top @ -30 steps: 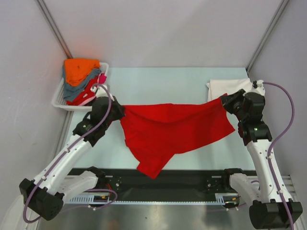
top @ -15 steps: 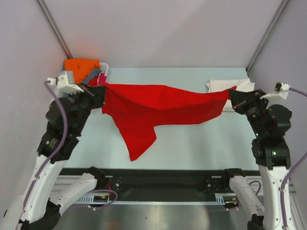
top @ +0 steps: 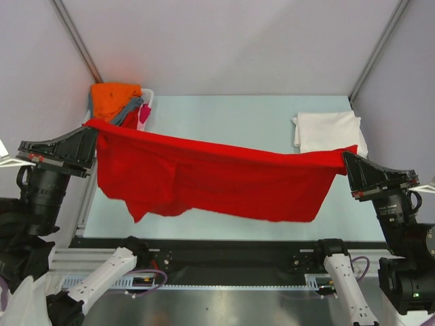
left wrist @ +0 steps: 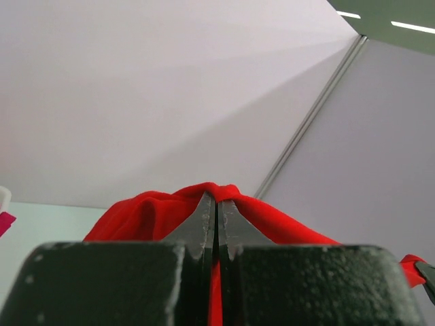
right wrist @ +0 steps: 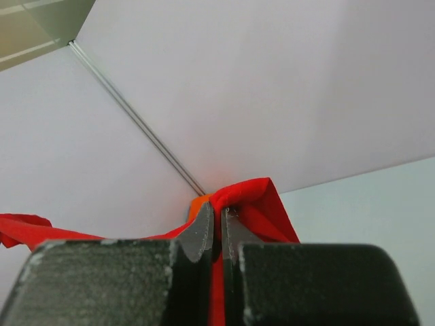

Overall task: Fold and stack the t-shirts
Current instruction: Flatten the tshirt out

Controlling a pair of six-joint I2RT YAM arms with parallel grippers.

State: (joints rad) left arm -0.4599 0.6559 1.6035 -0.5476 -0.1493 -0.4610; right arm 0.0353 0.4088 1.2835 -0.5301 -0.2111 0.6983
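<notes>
The plain red t-shirt (top: 217, 178) hangs stretched wide in the air between both grippers, high above the table. My left gripper (top: 94, 130) is shut on its left end, seen as red cloth (left wrist: 156, 214) pinched between the jaws. My right gripper (top: 345, 157) is shut on its right end (right wrist: 255, 204). A cream-white folded t-shirt (top: 327, 132) lies flat at the back right. Orange (top: 114, 97) and grey-teal (top: 129, 109) shirts lie heaped at the back left; the basket under them is mostly hidden by the red shirt.
The pale blue table top (top: 231, 119) runs between the heap and the white shirt. Grey enclosure walls with metal posts (top: 76, 41) close in the back and sides. A black rail (top: 231, 261) runs along the near edge.
Both arms have lifted and pulled apart, raising the red t-shirt off the table and stretching it wide toward the camera. Its hanging part has spread out.
</notes>
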